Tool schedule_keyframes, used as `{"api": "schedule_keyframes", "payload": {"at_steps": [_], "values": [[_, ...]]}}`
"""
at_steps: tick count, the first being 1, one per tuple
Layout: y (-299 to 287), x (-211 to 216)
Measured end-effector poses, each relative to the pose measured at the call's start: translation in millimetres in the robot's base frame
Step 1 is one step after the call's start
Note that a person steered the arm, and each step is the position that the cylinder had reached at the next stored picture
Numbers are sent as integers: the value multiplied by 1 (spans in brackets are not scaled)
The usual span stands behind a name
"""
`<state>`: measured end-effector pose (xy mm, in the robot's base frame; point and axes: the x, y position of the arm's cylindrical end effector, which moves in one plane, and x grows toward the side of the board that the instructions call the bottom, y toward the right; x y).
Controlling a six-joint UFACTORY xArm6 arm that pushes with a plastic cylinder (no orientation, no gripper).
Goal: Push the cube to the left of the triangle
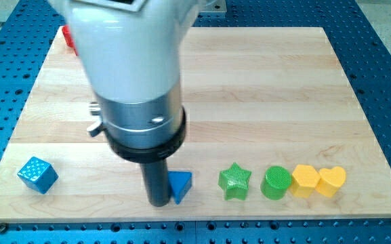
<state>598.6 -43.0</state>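
Note:
A blue cube (37, 174) sits near the board's bottom-left corner. A blue triangle (180, 185) lies near the bottom edge at the middle, partly hidden by my rod. My tip (158, 202) rests on the board right against the triangle's left side. The cube is far to the left of my tip, with bare wood between them.
To the right of the triangle, along the bottom edge, stand a green star (235, 180), a green cylinder (276, 182), a yellow block (305, 180) and a yellow heart (332, 180). A red block (68, 37) shows at the top left, mostly hidden behind the arm. The wooden board (263, 88) ends close below the row.

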Motion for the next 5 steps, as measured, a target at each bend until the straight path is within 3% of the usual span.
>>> {"api": "schedule_keyframes", "payload": {"at_steps": [1,2,3,4,5], "values": [[3,-15],[-45,-18],[-125,-43],[-161,-89],[-260,-92]]}}
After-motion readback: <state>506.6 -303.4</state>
